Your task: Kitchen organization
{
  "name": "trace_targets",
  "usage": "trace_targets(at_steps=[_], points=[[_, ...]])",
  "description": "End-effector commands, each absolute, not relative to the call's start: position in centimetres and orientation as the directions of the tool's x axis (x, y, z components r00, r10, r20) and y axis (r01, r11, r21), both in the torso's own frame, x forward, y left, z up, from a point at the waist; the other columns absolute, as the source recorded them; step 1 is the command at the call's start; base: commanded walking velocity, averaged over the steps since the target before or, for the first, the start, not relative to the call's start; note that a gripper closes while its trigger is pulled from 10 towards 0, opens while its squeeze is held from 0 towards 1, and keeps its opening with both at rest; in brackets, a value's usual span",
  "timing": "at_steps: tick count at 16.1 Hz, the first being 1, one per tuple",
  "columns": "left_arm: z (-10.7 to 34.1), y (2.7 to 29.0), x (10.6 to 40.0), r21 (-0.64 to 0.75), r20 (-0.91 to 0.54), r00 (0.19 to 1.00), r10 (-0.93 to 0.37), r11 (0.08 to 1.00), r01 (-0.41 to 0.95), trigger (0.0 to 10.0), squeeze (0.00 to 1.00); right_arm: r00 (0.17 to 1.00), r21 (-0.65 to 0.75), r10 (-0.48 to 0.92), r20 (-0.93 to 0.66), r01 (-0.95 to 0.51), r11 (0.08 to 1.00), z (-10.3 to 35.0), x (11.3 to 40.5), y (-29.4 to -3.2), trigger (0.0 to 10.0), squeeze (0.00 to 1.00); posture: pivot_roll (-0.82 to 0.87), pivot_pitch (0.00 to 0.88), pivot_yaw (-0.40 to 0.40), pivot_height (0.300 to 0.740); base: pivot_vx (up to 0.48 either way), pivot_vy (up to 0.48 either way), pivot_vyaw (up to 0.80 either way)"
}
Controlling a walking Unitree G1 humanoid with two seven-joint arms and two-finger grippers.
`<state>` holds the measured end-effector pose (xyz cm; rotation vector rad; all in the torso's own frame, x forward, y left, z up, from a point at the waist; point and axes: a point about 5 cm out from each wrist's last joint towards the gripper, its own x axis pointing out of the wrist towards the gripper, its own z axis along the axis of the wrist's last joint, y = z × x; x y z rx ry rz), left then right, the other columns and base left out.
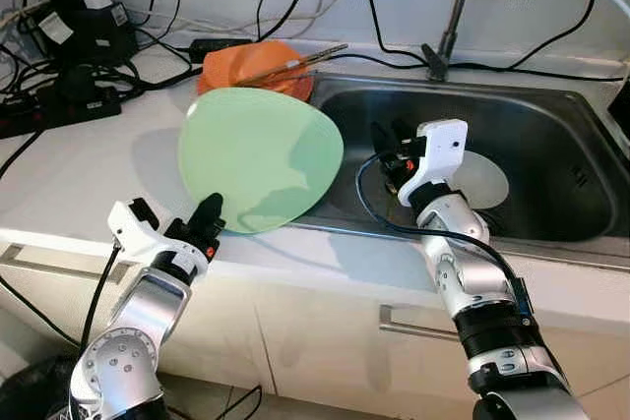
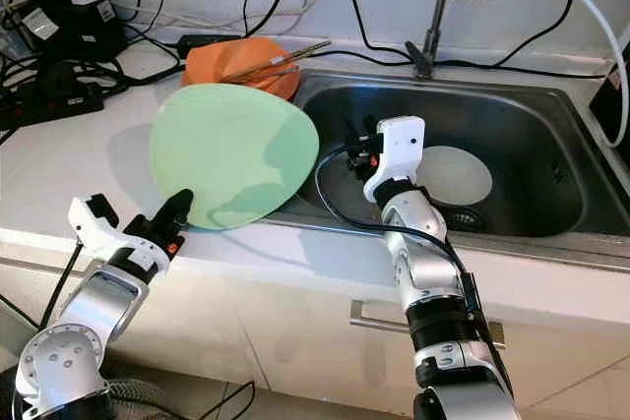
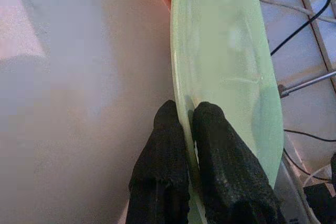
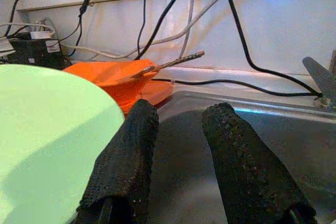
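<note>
My left gripper [image 1: 209, 218] is shut on the near rim of a pale green plate [image 1: 261, 156]. The plate is tilted up off the white counter, its far edge reaching over the left lip of the steel sink [image 1: 551, 115]. In the left wrist view both black fingers [image 3: 215, 150] pinch the green plate [image 3: 231, 56] edge-on. My right gripper [image 1: 386, 145] hangs open over the sink's left side, just right of the plate, with nothing between its fingers [image 4: 134, 156]. A white plate [image 1: 484, 180] lies on the sink floor.
An orange bowl [image 1: 256, 64] holding chopsticks [image 1: 300, 61] sits on the counter behind the green plate. Black power strips and cables [image 1: 69, 56] crowd the back left. A faucet [image 1: 455, 7] rises behind the sink. Cabinet handles run below the counter's front edge.
</note>
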<state>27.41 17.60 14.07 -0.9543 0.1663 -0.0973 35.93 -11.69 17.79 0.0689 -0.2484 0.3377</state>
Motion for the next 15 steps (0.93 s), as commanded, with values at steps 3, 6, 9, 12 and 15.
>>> trace_targets(at_steps=[3, 6, 9, 12, 15], points=[[12.2, 14.5, 26.7, -0.813, -0.181, 0.947, -0.265, 0.582, 0.008, 0.0, 0.00, 0.916, 0.015, 0.319, 0.245, -0.333, 0.943, 17.6, 36.0, -11.7, 10.0, 0.00, 0.12, 0.047, 0.028, 0.740, 0.000, 0.000, 0.00], [12.7, 14.0, 26.9, -0.801, -0.160, 0.946, -0.283, 0.597, 0.043, 0.0, 0.00, 0.918, 0.016, 0.314, 0.243, -0.328, 0.945, 17.5, 36.0, -11.8, 10.0, 0.00, 0.12, 0.045, 0.028, 0.740, 0.000, 0.000, 0.00], [15.6, 13.6, 27.8, -0.771, -0.005, 0.972, -0.236, 0.619, 0.147, 0.0, 0.00, 0.922, 0.025, 0.302, 0.244, -0.317, 0.948, 17.5, 36.1, -12.0, 10.0, 0.00, 0.12, 0.041, 0.026, 0.740, 0.000, 0.000, 0.00], [18.3, 13.8, 28.5, -0.737, 0.124, 0.975, -0.184, 0.640, 0.215, 0.0, 0.00, 0.926, 0.033, 0.283, 0.250, -0.300, 0.953, 17.7, 36.2, -12.3, 10.0, 0.00, 0.12, 0.038, 0.023, 0.740, 0.000, 0.000, 0.00], [19.4, 14.0, 28.7, -0.714, 0.177, 0.970, -0.167, 0.656, 0.243, 9.2, 0.00, 0.929, 0.039, 0.267, 0.256, -0.286, 0.957, 17.8, 36.3, -12.5, 10.0, 0.00, 0.11, 0.032, 0.027, 0.740, 0.000, 0.000, 0.00]])
